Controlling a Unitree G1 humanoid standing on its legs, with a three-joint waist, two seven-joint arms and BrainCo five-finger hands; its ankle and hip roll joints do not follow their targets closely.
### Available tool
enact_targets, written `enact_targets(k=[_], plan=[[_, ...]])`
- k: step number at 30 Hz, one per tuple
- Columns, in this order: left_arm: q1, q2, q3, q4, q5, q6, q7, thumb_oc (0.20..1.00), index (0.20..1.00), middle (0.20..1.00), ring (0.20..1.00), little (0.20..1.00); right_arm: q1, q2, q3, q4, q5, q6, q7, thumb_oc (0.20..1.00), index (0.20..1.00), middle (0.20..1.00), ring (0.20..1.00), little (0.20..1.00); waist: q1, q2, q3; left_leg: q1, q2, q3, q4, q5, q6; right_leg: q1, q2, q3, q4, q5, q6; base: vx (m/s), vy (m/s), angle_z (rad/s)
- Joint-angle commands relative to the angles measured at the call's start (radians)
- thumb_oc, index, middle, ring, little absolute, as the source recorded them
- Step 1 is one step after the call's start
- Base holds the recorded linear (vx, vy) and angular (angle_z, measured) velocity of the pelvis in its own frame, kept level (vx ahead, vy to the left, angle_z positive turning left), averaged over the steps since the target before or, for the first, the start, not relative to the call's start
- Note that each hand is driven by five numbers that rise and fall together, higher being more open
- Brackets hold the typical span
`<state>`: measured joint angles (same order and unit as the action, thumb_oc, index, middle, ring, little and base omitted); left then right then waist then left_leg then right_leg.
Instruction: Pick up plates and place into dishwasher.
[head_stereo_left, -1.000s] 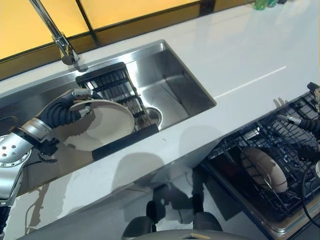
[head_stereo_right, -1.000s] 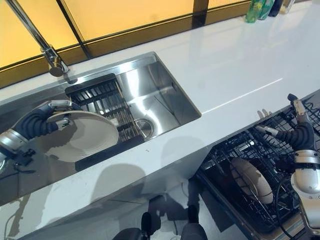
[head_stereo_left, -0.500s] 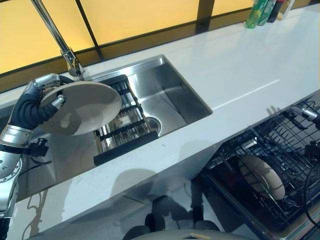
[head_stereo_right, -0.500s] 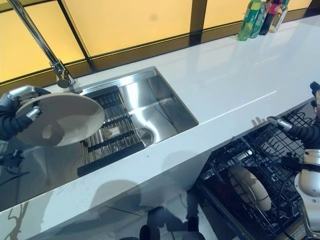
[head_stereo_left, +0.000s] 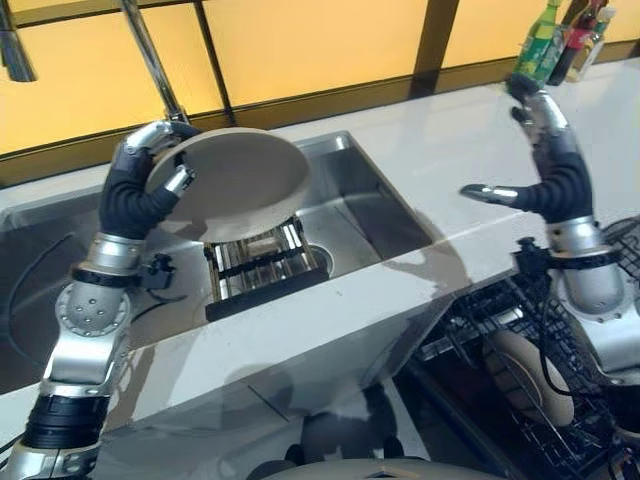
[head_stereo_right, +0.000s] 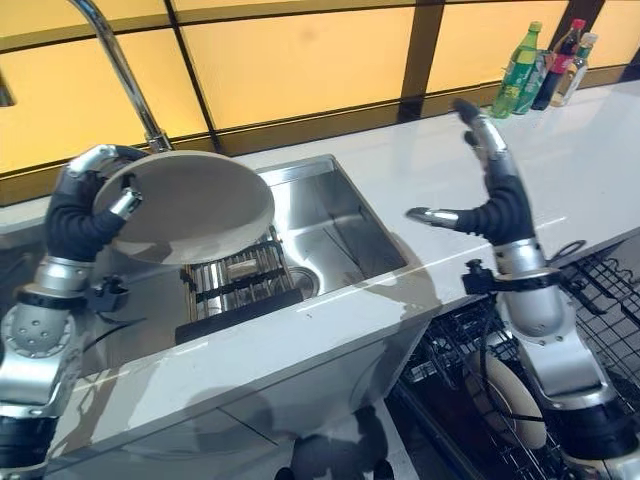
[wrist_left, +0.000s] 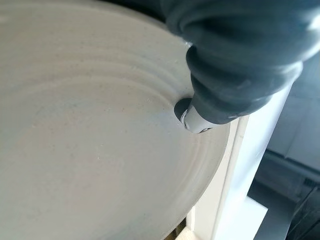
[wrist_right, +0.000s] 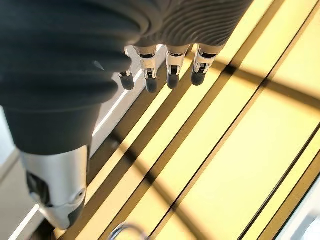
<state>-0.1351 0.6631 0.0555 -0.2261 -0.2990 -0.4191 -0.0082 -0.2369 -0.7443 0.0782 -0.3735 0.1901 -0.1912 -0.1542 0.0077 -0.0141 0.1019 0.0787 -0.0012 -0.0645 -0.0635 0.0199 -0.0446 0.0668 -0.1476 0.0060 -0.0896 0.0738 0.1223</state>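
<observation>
**sinkwatcher:** Plate (head_stereo_left: 232, 180) is up in the left hand (head_stereo_left: 150, 185) right now, held over the sink (head_stereo_left: 380, 190) at the far left, above the black drying rack (head_stereo_left: 262, 270) that sits in the basin. Fingers go over the far rim and the thumb presses the near face, so it's a proper pinch on the edge. The plate is tilted, face angled toward the near right.

**rackfan42:** And where does it have to go from there?

**sinkwatcher:** The dishwasher rack (head_stereo_right: 600, 300) is down at the near right, below the white counter (head_stereo_right: 400, 180). There's already one plate in the rack (head_stereo_right: 510, 395) standing on edge between the tines. So the held plate is well apart from its slot: the whole counter corner lies between them.

**rackfan42:** Isn't the right hand closer, then?

**sinkwatcher:** Way closer. The right hand (head_stereo_right: 480, 190) is raised over the counter, fingers straight and spread, thumb out toward the sink, holding nothing. It's between the plate and the rack. My guess is either a handover or a long cross-body swing to the right and down, and the plate will need turning onto its edge to match the one already racked.
</observation>
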Motion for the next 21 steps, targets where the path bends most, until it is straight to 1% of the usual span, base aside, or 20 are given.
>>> enact_targets(k=[1, 2, 4, 6, 9, 12, 13, 15, 17, 19, 21], plan=[[-0.102, -0.001, -0.049, -0.039, -0.042, -0.040, 0.037, 0.200, 0.200, 0.200, 0.200, 0.200, -0.100, 0.024, 0.056, -0.073, 0.041, -0.008, 0.051, 1.000, 1.000, 1.000, 1.000, 1.000, 0.028, -0.021, -0.072, -0.022, -0.009, -0.023, 0.012, -0.027, 0.019, -0.043, -0.006, 0.001, 0.124, -0.070, 0.034, -0.03, -0.001, 0.06], [-0.120, -0.013, -0.074, -0.041, -0.052, -0.033, 0.035, 0.200, 0.200, 0.200, 0.200, 0.200, -0.120, 0.040, 0.091, -0.072, 0.040, -0.003, 0.069, 1.000, 1.000, 1.000, 1.000, 1.000, 0.032, -0.021, -0.078, -0.020, -0.009, -0.027, 0.007, -0.023, 0.019, -0.039, -0.004, -0.003, 0.123, -0.071, 0.032, -0.04, -0.001, 0.10], [-0.131, -0.018, -0.092, -0.043, -0.052, -0.032, 0.031, 0.200, 0.200, 0.200, 0.200, 0.200, -0.134, 0.051, 0.119, -0.070, 0.040, 0.001, 0.078, 1.000, 1.000, 1.000, 1.000, 1.000, 0.036, -0.021, -0.083, -0.020, -0.008, -0.030, 0.004, -0.021, 0.019, -0.036, -0.003, -0.006, 0.122, -0.072, 0.030, -0.03, -0.003, 0.17], [-0.142, -0.031, -0.119, -0.051, -0.117, -0.018, -0.014, 0.200, 0.200, 0.200, 0.200, 0.200, -0.152, 0.065, 0.152, -0.068, 0.043, 0.003, 0.093, 1.000, 1.000, 1.000, 1.000, 1.000, 0.042, -0.022, -0.089, -0.021, -0.008, -0.037, 0.004, -0.018, 0.019, -0.033, -0.002, -0.011, 0.124, -0.073, 0.028, -0.04, -0.009, 0.11], [-0.162, -0.034, -0.148, -0.057, -0.118, -0.019, -0.022, 0.200, 0.200, 0.200, 0.200, 0.200, -0.183, 0.086, 0.202, -0.041, 0.064, 0.039, 0.104, 1.000, 1.000, 1.000, 1.000, 1.000, 0.050, -0.021, -0.096, -0.024, -0.011, -0.045, 0.004, -0.014, 0.020, -0.031, -0.001, -0.019, 0.127, -0.075, 0.025, -0.04, -0.003, 0.04], [-0.161, -0.029, -0.147, -0.079, -0.141, -0.019, -0.033, 0.200, 0.200, 0.200, 0.200, 0.200, -0.177, 0.094, 0.227, -0.048, 0.141, 0.073, 0.145, 1.000, 1.000, 1.000, 1.000, 1.000, 0.057, -0.019, -0.101, -0.029, -0.013, -0.054, 0.009, -0.012, 0.021, -0.032, -0.001, -0.026, 0.137, -0.083, 0.024, -0.02, 0.005, 0.02], [-0.159, -0.028, -0.144, -0.084, -0.154, -0.027, -0.048, 0.200, 0.200, 0.200, 0.200, 0.200, -0.171, 0.100, 0.235, -0.045, 0.177, 0.085, 0.178, 1.000, 1.000, 1.000, 1.000, 1.000, 0.060, -0.019, -0.102, -0.031, -0.017, -0.060, 0.011, -0.012, 0.023, -0.033, -0.002, -0.028, 0.142, -0.085, 0.022, -0.03, 0.007, 0.11], [-0.171, -0.033, -0.157, -0.098, -0.169, -0.026, -0.068, 0.200, 0.200, 0.200, 0.200, 0.200, -0.177, 0.122, 0.270, -0.029, 0.199, 0.084, 0.199, 1.000, 1.000, 1.000, 1.000, 1.000, 0.067, -0.019, -0.103, -0.033, -0.024, -0.072, 0.010, -0.009, 0.027, -0.033, -0.003, -0.034, 0.149, -0.087, 0.021, -0.03, 0.011, 0.16], [-0.182, -0.037, -0.173, -0.099, -0.196, -0.031, -0.099, 0.200, 0.200, 0.200, 0.200, 0.200, -0.185, 0.140, 0.293, -0.020, 0.221, 0.077, 0.196, 1.000, 1.000, 1.000, 1.000, 1.000, 0.071, -0.018, -0.103, -0.031, -0.028, -0.082, 0.008, -0.008, 0.029, -0.031, -0.004, -0.037, 0.152, -0.088, 0.020, -0.01, 0.009, 0.13], [-0.202, -0.054, -0.204, -0.103, -0.249, -0.031, -0.152, 0.200, 0.200, 0.200, 0.200, 0.200, -0.208, 0.179, 0.309, 0.005, 0.301, 0.069, 0.187, 1.000, 1.000, 1.000, 1.000, 1.000, 0.074, -0.018, -0.104, -0.027, -0.032, -0.091, 0.005, -0.006, 0.031, -0.025, -0.007, -0.038, 0.148, -0.083, 0.021, 0.00, 0.006, 0.14], [-0.216, -0.067, -0.219, -0.101, -0.288, -0.023, -0.188, 0.200, 0.200, 0.200, 0.200, 0.200, -0.220, 0.213, 0.318, 0.024, 0.331, 0.069, 0.193, 1.000, 1.000, 1.000, 1.000, 1.000, 0.076, -0.017, -0.107, -0.028, -0.035, -0.096, 0.005, -0.006, 0.033, -0.024, -0.009, -0.037, 0.145, -0.080, 0.023, -0.01, 0.008, 0.10]])
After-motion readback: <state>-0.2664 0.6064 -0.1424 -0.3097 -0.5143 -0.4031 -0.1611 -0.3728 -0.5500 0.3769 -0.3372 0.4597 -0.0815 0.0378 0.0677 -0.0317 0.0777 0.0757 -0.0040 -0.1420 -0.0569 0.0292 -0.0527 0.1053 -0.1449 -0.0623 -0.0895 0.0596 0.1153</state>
